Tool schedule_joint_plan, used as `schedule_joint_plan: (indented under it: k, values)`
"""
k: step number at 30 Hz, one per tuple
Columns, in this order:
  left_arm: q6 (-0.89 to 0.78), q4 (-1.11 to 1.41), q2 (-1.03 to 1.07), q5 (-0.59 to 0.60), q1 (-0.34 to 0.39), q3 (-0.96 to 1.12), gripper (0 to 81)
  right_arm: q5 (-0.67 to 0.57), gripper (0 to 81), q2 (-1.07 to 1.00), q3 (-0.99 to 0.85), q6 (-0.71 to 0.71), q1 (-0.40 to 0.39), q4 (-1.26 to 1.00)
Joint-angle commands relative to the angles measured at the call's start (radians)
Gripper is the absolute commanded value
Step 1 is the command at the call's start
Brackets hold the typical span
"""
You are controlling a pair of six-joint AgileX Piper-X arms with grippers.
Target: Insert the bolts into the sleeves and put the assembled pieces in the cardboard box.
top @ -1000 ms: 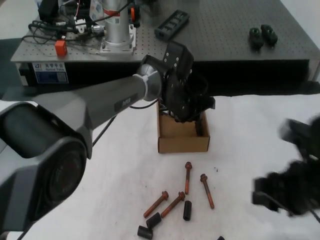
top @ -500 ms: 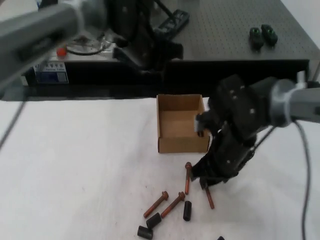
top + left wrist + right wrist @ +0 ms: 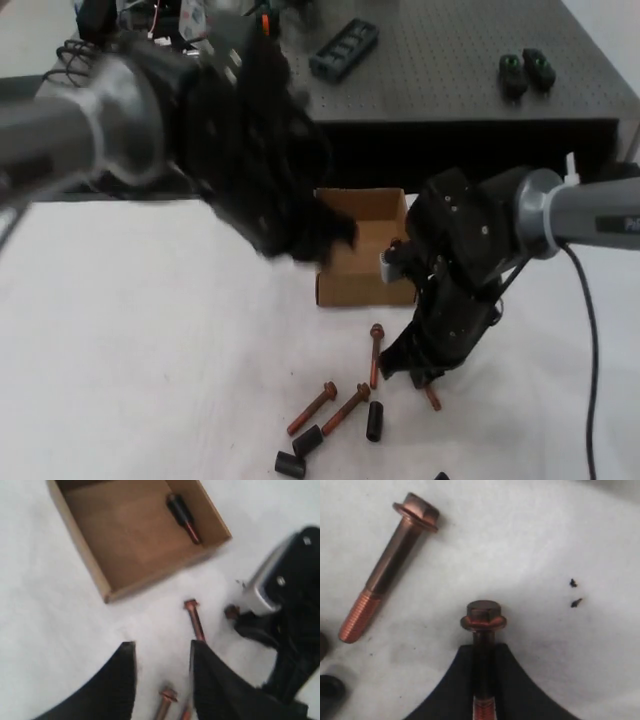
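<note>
Right gripper (image 3: 484,651): clamps copper hex-head bolt (image 3: 483,617) by its shank, on white cloth (image 3: 570,530).
Left gripper (image 3: 162,655): fingers apart, 9 o'clock of brown cardboard box (image 3: 130,535).
Box: holds one black-sleeved bolt (image 3: 182,517).

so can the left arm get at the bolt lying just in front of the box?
Probably yes. The left end effector is open and faces the bolt, which lies bare on the cloth. The right end effector grips the neighbouring bolt close by, so space is tight.

Copper bolts (image 3: 376,355) and black sleeves (image 3: 375,421) loose near open cardboard box (image 3: 125,535), one assembled piece (image 3: 182,517) inside.
</note>
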State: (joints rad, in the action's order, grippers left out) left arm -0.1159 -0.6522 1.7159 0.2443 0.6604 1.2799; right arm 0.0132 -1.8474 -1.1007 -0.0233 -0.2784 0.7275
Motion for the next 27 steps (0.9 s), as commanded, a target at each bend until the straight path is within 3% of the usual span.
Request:
schedule_joint_plan:
  k: [1, 8, 11, 16, 21, 27]
  values:
    - [0.022, -0.001, -0.006, 0.007, -0.005, 0.001, 31.1, -0.013, 4.9, 0.109, 0.033, -0.018, 0.061, 0.017]
    - [0.022, -0.051, 0.126, -0.001, 0.127, 0.035, 33.0, -0.013, 4.9, 0.448, 0.251, -0.018, 0.202, 0.088]
    - [0.126, -0.072, 0.155, 0.036, 0.191, 0.055, 33.0, -0.013, 4.9, 0.611, 0.353, -0.018, 0.278, 0.103]
    - [0.194, -0.081, 0.180, -0.017, 0.288, 0.073, 33.0, -0.013, 4.9, 0.829, 0.475, -0.018, 0.408, 0.171]
    - [0.208, -0.080, 0.224, -0.017, 0.341, 0.088, 33.0, -0.032, 4.9, 0.967, 0.519, -0.015, 0.445, 0.204]
    - [0.232, -0.086, 0.287, -0.053, 0.355, 0.118, 33.0, -0.032, 4.9, 1.010, 0.518, -0.010, 0.444, 0.242]
